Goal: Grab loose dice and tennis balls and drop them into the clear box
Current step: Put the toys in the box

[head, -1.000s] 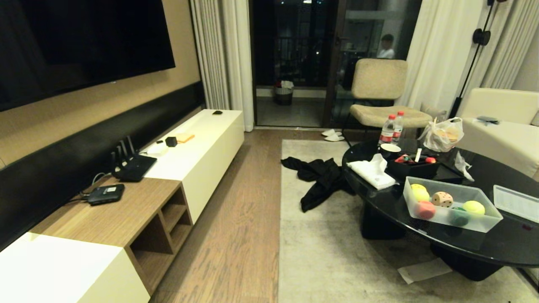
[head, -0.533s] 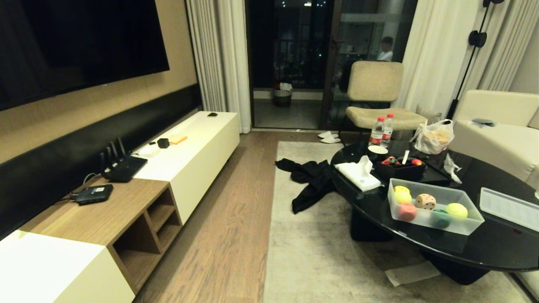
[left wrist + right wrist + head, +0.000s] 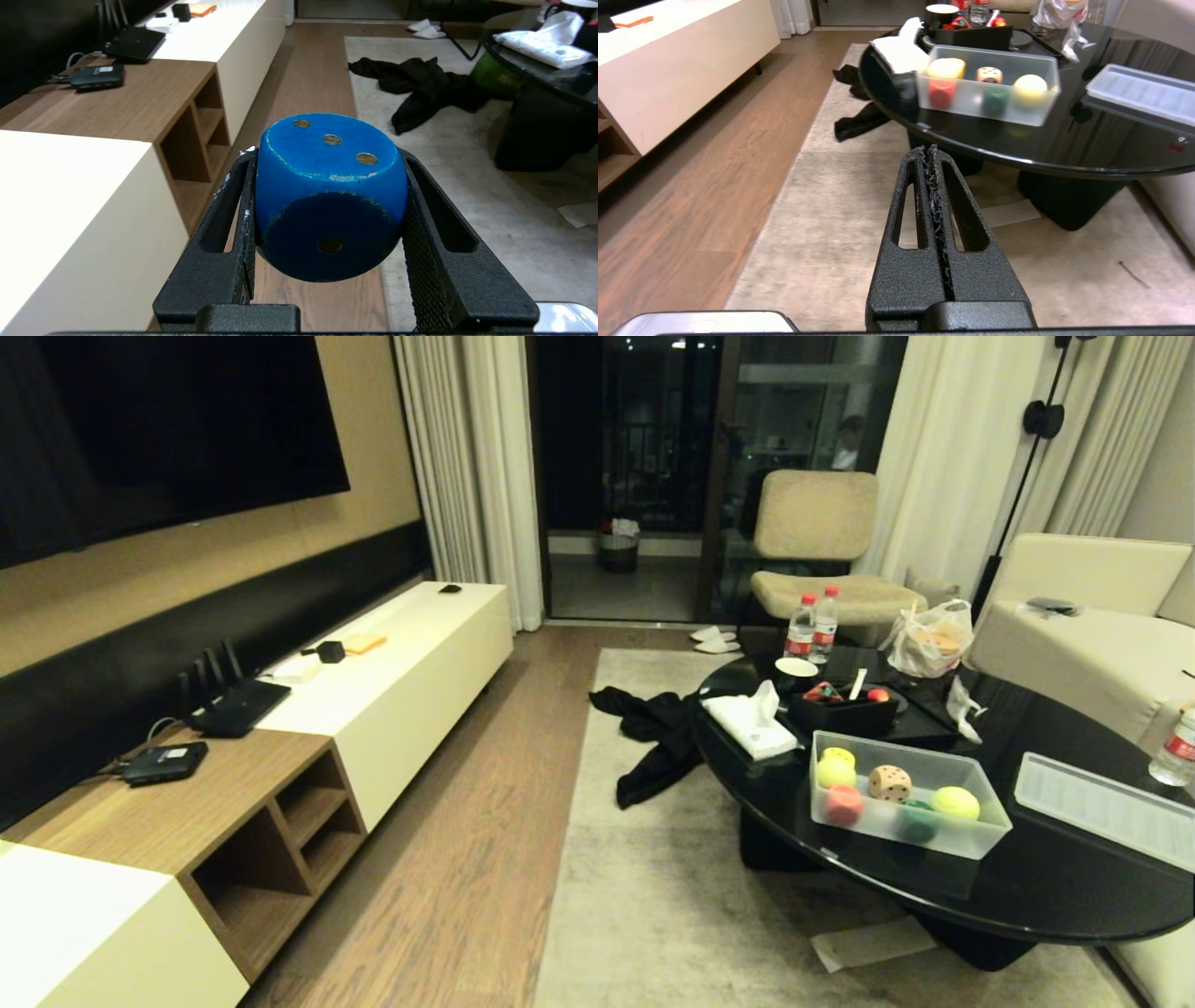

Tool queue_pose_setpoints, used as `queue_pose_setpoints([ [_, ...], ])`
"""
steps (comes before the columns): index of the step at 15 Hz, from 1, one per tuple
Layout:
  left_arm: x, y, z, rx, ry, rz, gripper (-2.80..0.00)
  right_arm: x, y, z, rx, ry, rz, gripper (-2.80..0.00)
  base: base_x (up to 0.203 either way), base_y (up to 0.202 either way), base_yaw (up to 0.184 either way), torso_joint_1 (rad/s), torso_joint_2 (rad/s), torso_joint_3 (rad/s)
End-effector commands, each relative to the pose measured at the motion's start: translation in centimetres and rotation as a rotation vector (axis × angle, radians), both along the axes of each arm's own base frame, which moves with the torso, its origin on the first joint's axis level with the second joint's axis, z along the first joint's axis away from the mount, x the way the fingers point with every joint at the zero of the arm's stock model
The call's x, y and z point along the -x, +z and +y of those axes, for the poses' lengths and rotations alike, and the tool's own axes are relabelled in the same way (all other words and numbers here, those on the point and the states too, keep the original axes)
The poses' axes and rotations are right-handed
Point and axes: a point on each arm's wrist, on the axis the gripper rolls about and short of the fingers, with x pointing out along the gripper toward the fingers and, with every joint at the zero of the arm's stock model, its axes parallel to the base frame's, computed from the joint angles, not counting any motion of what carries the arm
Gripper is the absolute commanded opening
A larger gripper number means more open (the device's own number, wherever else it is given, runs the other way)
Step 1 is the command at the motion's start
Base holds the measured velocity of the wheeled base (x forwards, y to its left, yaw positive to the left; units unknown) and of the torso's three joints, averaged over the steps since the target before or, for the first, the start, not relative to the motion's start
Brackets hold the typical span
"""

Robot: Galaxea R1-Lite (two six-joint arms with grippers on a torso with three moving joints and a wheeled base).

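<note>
Between the fingers point(image 3: 233, 219) of the left hand point(image 3: 329, 210), clamped on opposite flat faces, sits a blue die point(image 3: 329, 196), prob. rigid, light, smooth w/ rounded corners so grip mid-face; right hand point(image 3: 932, 158) clenched, empty, clear box point(image 3: 987, 109) well ahead on tabletop point(image 3: 1111, 135).

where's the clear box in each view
Head view: the clear box sits on the black table, lower right.
Left wrist view: not in it; the left pincer holds a blue die.
Right wrist view: upper middle, beyond the shut right pincer.
Shared landmark: black clothing on the rug.
</note>
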Motion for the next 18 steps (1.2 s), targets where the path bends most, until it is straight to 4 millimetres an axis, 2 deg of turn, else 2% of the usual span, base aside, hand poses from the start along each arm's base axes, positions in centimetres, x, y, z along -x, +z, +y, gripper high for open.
queue_pose_setpoints([
  [1, 0.0, 0.0, 0.0, 0.001, 0.0, 0.0, -2.8, -0.02, -0.04, 0.0, 0.0, 0.001, 0.003, -2.8, 0.0, -0.189, 0.004, 0.006, 0.0, 0.003],
  [11, 0.0, 0.0, 0.0, 0.001, 0.0, 0.0, -2.8, -0.02, -0.04, 0.0, 0.0, 0.001, 0.003, -2.8, 0.0, -0.202, 0.012, 0.003, 0.0, 0.001],
  [18, 0.0, 0.0, 0.0, 0.001, 0.0, 0.0, -2.8, -0.02, -0.04, 0.0, 0.0, 0.002, 0.003, -2.8, 0.0, -0.165, -0.01, 0.002, 0.0, 0.003],
])
